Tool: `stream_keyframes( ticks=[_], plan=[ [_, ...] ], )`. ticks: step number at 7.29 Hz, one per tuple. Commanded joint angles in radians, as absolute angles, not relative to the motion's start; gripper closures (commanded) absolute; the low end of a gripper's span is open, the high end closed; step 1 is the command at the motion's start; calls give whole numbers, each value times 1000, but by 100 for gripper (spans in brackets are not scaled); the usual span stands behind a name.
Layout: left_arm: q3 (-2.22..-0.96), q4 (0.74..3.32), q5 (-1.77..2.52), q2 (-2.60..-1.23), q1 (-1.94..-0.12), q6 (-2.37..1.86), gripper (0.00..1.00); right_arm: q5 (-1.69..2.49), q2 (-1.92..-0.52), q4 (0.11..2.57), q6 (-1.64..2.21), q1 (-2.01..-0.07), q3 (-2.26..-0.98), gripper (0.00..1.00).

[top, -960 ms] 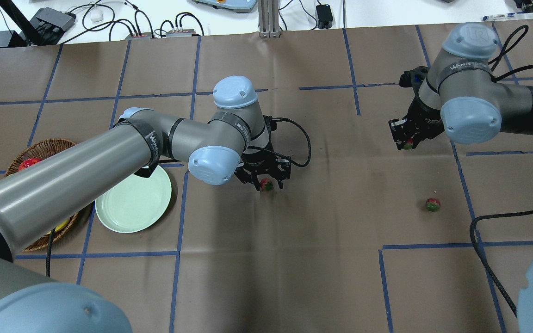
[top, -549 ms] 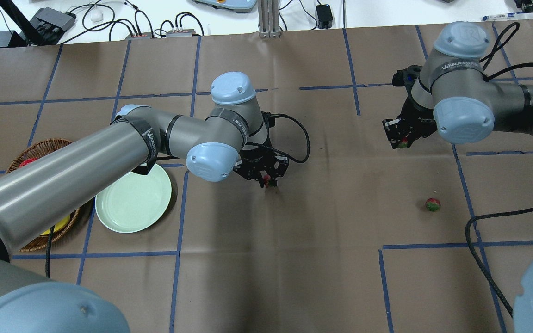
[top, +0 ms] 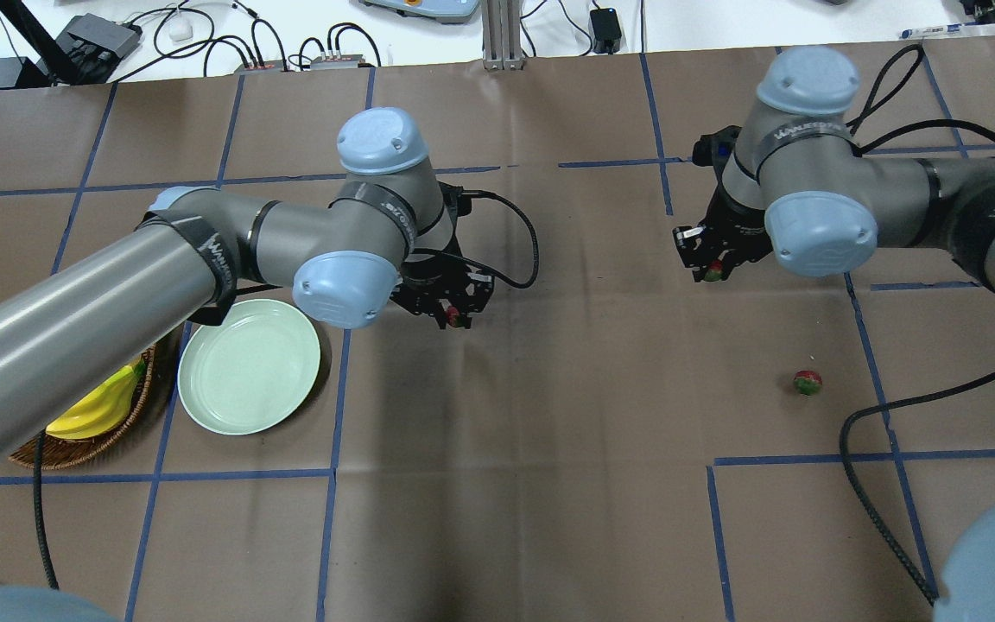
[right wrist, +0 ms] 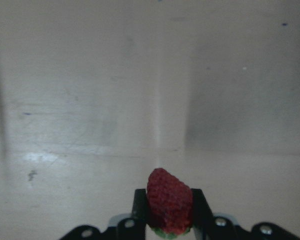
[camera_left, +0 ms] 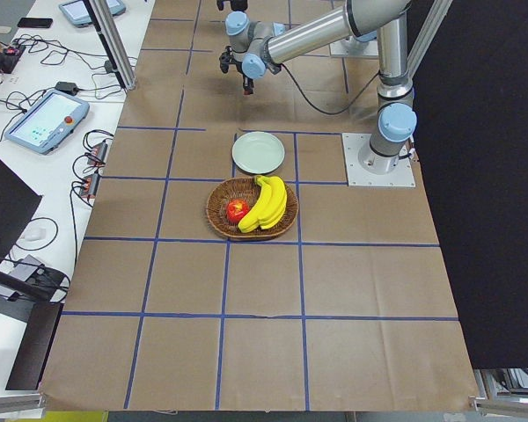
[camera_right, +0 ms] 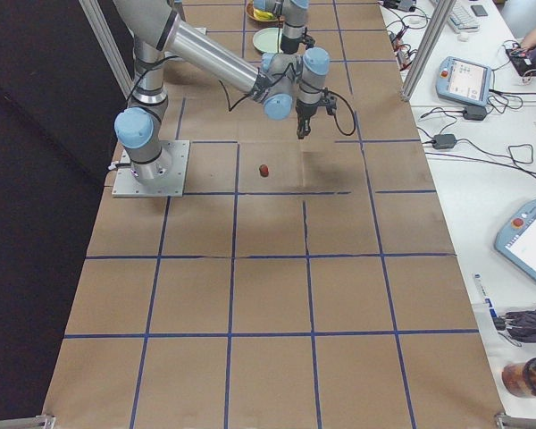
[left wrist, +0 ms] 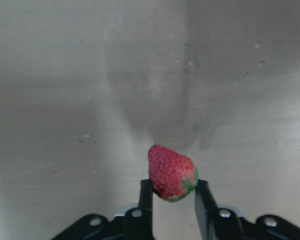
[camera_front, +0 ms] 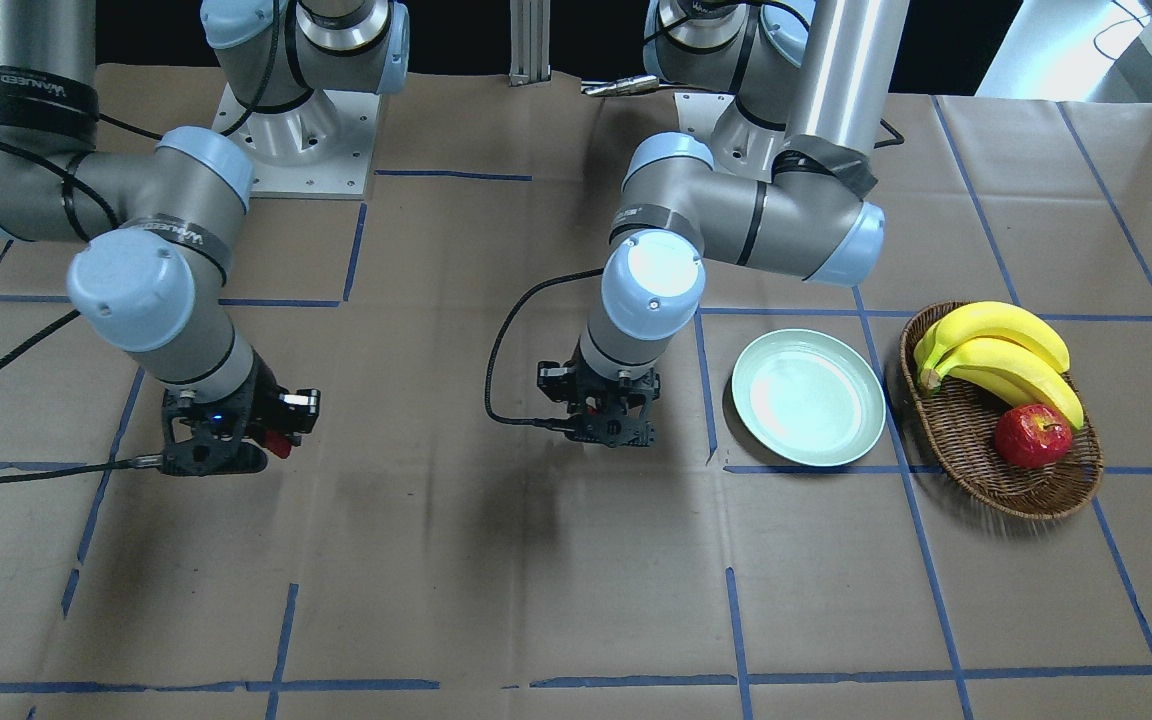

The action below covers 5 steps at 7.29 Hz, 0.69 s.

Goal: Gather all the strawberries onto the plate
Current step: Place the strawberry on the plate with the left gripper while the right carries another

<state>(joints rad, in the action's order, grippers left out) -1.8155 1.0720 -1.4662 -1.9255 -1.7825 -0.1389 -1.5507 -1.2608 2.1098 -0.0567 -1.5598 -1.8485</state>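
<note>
Overhead: swung left gripper point(top: 454, 313), clamped on berry point(top: 455, 319), nearer plate point(top: 230, 397) by left edge; drew right gripper point(top: 712, 270), clamped on second berry point(top: 712, 276), inward. Left third berry point(top: 808, 382) lying toward right edge.
Front: shows plate bare.
Wrist views: confirm both pinches.
Probably means two drops next, then one pickup.

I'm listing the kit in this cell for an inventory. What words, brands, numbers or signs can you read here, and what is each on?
"WANJEED": white print on the right arm's wrist band; any letters after it are unreadable.
"WANJEED": on the right arm's upper band.
Left arm's wrist band: similar white print, too blurred to read.
Teach pendant screen: too small to read.
No readable numbers or signs.
</note>
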Motion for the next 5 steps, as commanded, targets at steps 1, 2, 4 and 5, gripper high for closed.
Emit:
stream_keyframes(
  ticks=[1, 2, 4, 5],
  plan=[
    [-1934, 1078, -1595, -1782, -1645, 71, 100, -1539, -1253, 2117, 128, -1722, -1848, 97],
    [-1994, 1078, -1639, -1735, -1579, 160, 100, -1523, -1252, 2118, 221, -1783, -1848, 97],
    [-2068, 1059, -1692, -1713, -1466, 340, 100, -1499, -1215, 2155, 355, -1891, -1848, 97],
    [-2068, 1060, -1692, -1723, -1422, 377, 100, -1499, -1172, 2228, 409, -1942, -1848, 96]
  ],
)
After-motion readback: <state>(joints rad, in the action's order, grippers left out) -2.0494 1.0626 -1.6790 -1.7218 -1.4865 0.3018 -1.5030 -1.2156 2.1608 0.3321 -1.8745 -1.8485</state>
